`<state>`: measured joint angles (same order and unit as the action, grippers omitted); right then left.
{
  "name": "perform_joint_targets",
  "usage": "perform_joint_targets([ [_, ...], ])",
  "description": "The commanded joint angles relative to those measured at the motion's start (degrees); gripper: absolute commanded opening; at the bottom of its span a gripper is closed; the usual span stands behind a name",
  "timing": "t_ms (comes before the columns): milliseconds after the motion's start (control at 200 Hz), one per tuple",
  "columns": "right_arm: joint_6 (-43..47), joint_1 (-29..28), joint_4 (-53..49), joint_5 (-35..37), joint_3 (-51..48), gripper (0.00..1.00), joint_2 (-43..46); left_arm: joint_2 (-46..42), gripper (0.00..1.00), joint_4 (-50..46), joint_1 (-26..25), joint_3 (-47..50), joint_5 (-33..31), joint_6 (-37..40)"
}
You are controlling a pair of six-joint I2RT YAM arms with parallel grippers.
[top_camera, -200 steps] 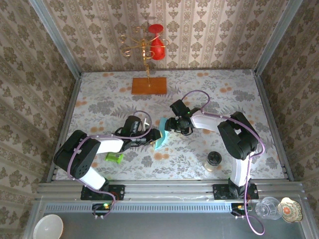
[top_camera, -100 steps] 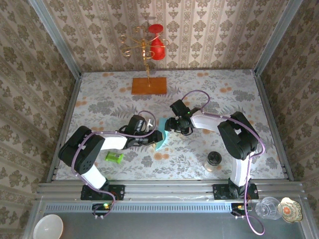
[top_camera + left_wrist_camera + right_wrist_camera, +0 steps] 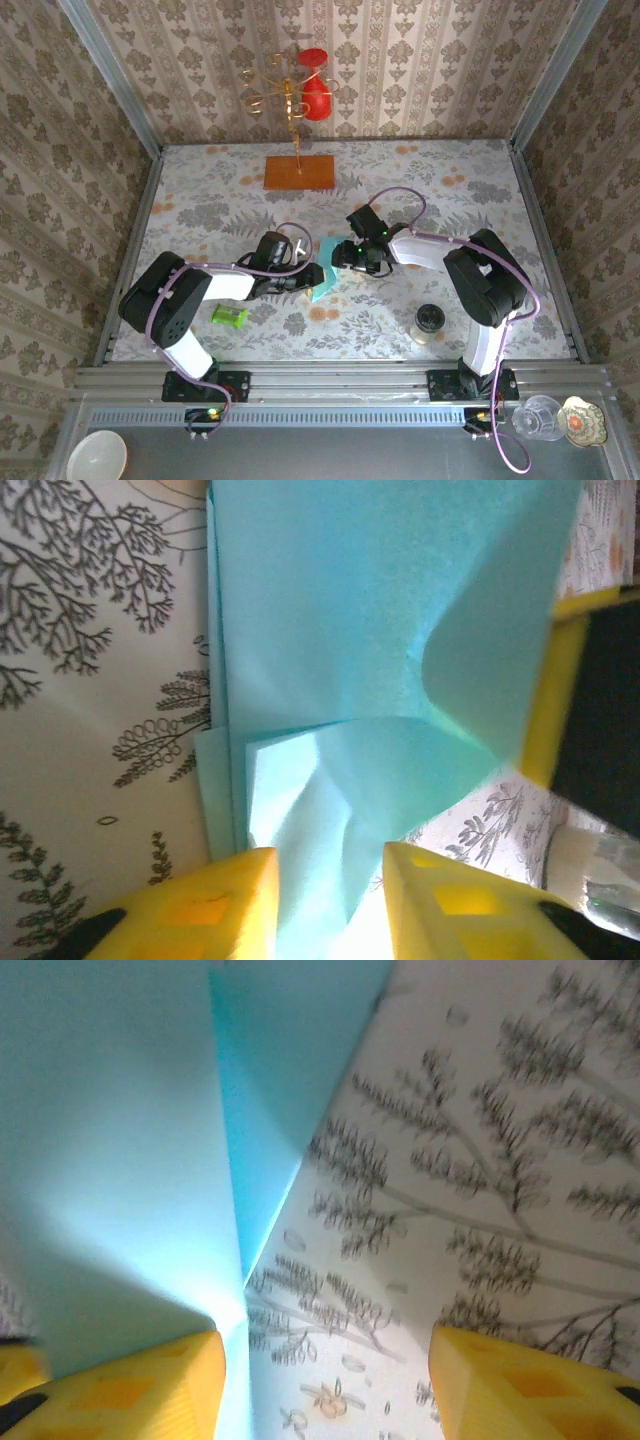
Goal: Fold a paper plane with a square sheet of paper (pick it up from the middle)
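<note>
Teal, limp, crease-prone, I judge: the square sheet of paper (image 3: 380, 610). My left pincer (image 3: 325, 900) straddles its raised flap, jaws apart; my right pincer (image 3: 325, 1380) stands spread beside it. I'd grip at the fold.

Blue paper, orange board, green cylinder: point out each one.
blue paper (image 3: 380, 610), left wrist view, on its flat upper layer.
orange board (image 3: 299, 172), top external view, centre of its face.
green cylinder (image 3: 229, 316), top external view, middle of its side.
</note>
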<state>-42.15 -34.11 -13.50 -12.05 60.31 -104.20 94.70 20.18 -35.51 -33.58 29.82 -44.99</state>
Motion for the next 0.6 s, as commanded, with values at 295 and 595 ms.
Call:
perform_joint_targets([
  [295,0.5,-1.3,6.3,-10.2,-3.8,0.46,4.3,5.7,0.17,0.0,1.0,2.1,-1.9,0.3],
  [595,1.7,-1.3,12.7,-8.2,-8.5,0.55,8.6,5.9,0.15,-0.8,1.1,2.0,-1.8,0.7],
])
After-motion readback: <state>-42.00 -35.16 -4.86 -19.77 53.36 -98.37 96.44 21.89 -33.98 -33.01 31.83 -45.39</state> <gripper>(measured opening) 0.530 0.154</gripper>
